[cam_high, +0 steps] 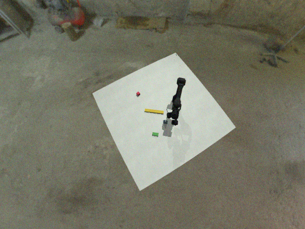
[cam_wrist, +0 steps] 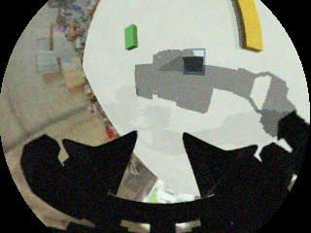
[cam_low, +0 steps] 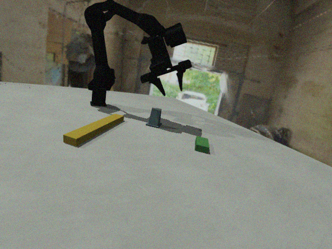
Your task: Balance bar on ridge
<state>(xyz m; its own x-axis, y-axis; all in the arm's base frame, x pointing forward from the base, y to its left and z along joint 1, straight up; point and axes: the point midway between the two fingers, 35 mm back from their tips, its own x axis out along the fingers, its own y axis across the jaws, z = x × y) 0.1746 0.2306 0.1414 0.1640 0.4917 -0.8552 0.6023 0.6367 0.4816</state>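
Note:
A long yellow bar (cam_high: 154,111) (cam_low: 93,129) (cam_wrist: 251,26) lies flat on the white table (cam_high: 127,148) (cam_low: 161,193) (cam_wrist: 109,68). A small blue-grey ridge (cam_high: 165,121) (cam_low: 155,117) (cam_wrist: 193,65) stands on the table beside one end of the bar, not touching it, with nothing on its top. My gripper (cam_low: 173,93) (cam_wrist: 159,135) is open and empty, held well above the table. In the wrist view both fingers are apart with nothing between them. In the top view the fingers are too small and dark to make out.
A green block (cam_high: 155,134) (cam_low: 202,144) (cam_wrist: 131,37) lies on the table on the other side of the ridge from the bar. A small red cube (cam_high: 138,93) lies beyond the bar in the top view. The arm's shadow falls around the ridge.

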